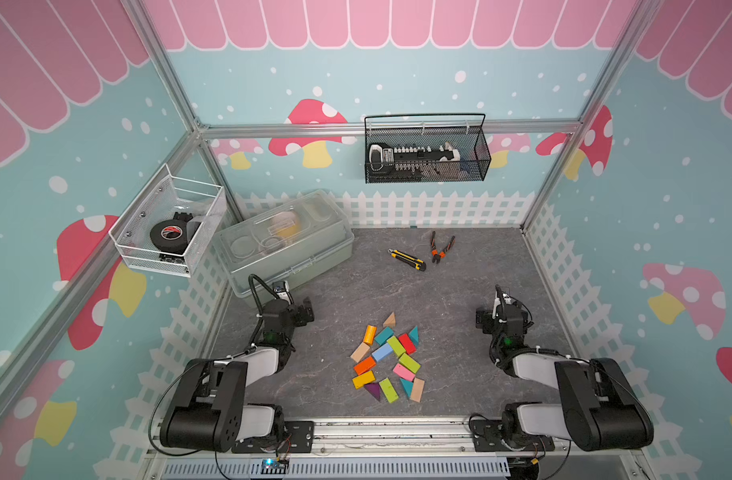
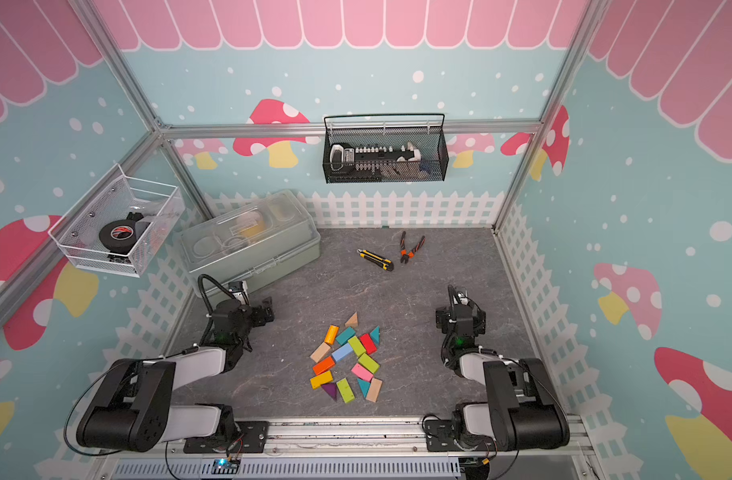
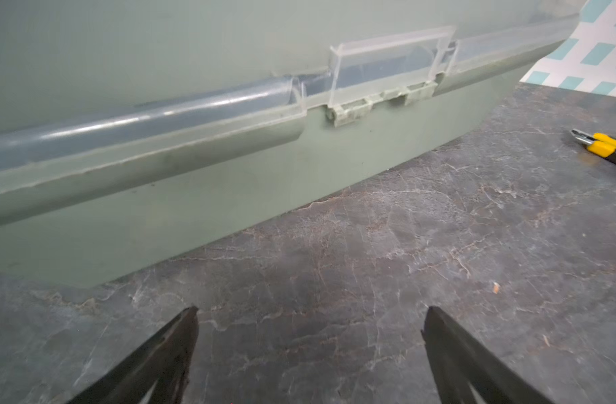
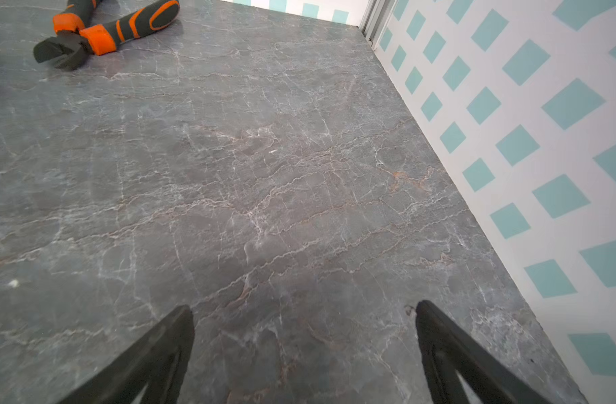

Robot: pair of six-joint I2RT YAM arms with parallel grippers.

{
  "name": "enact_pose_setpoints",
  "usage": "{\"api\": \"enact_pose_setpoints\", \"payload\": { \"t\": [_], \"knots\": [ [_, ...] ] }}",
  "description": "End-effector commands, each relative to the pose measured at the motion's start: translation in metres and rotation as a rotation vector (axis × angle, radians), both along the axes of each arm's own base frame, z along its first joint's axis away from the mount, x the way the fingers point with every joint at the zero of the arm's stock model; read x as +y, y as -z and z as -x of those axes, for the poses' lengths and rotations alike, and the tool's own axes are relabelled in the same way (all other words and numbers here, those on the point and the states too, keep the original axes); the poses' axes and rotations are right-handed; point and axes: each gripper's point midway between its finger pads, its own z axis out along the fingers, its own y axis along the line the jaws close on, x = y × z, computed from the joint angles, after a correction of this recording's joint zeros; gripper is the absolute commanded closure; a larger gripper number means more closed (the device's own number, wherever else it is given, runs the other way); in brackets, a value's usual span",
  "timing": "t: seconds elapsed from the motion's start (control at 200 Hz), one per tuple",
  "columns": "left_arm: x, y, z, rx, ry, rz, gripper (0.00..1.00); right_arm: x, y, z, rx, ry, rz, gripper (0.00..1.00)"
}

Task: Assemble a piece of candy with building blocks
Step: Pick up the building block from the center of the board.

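**Blocks lie loose on the bench, both hands open and empty**

Nearest the robot's base, the building blocks (image 1: 388,360) lie in a loose cluster on the grey marbled bench (image 1: 331,316), between the two arms. At the near edge of the cluster sit a purple wedge (image 1: 373,390), a green block (image 1: 388,390) and a tan block (image 1: 417,389); at its far edge, slightly apart, lies a tan wedge (image 1: 390,320).

The left hand (image 3: 310,316) hovers over bare bench to the left of the cluster, its jaws spread wide with nothing between them. The right hand (image 4: 304,311) hangs to the right of the cluster, likewise wide open and empty. Neither touches a block.

Just beyond the left hand stands a grey-green storage box (image 1: 289,245) with a clear lid. Farther back lie a yellow-black utility knife (image 1: 407,259) and orange-handled pliers (image 1: 440,247), near each other and well apart from the blocks.
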Motion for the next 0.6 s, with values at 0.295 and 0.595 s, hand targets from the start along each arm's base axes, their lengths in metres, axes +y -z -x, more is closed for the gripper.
{"api": "enact_pose_setpoints", "payload": {
  "t": [0.295, 0.595],
  "knots": [
    [0.0123, -0.0361, -0.043, -0.18, -0.024, -0.079, 0.01, 0.0028, -0.0369, -0.0433, -0.202, -0.034, 0.025, 0.01],
    [0.0125, -0.0362, -0.043, -0.181, -0.025, -0.079, 0.01, 0.0027, -0.0368, -0.0433, -0.201, -0.034, 0.025, 0.01]
  ]
}}
